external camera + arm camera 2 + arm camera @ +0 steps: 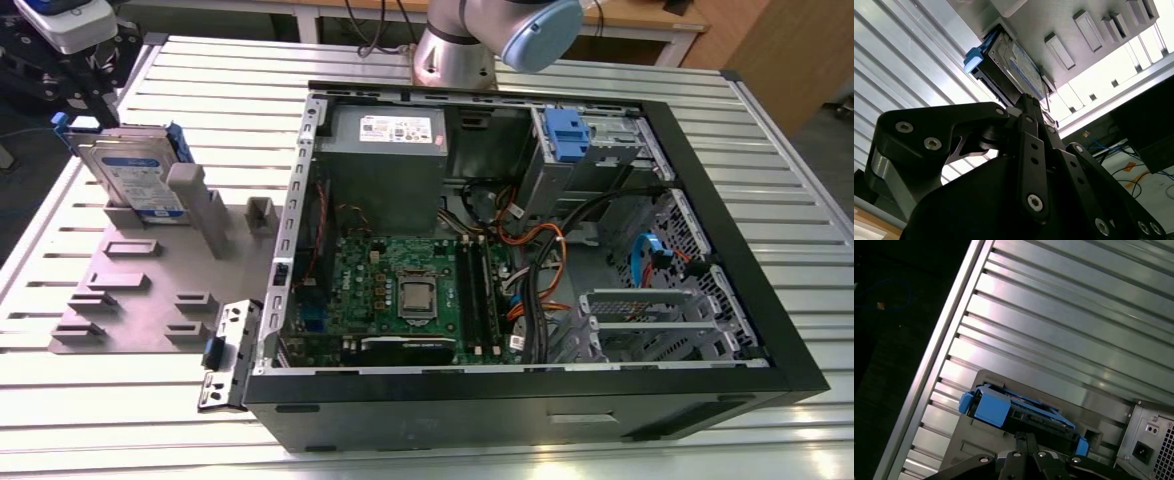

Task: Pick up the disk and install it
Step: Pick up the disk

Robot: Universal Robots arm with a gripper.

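- The claw (83, 100) is hanging right over the top edge of the disk (134, 175), out at the exterior view's far left. How wide it is standing, or whether it is gripping anything, I cannot tell.
- In the second wrist view the claw (1029, 102) is pointing straight at the disk (1011, 62), its front end sitting right at the drive's near edge. Touching or just short of it, I cannot tell.
- In the first wrist view the claw (1026, 440) is showing just beside the blue carrier of the disk (1004, 410).
- The disk is standing on edge, a little tilted, in the grey holder (134, 290), with its label facing the exterior camera and the blue carrier framing it.
- The holder is lying on the slatted table (134, 430), just beside the open computer case (534, 385), on the exterior view's left of it.
- Inside the case the motherboard (400, 290) is lying flat. A grey box (387, 135) with a white sticker is sitting at the far wall, and a lone blue bracket (567, 135) is sitting in a bay toward the exterior view's right.
- The arm (461, 55) is rising behind the case.
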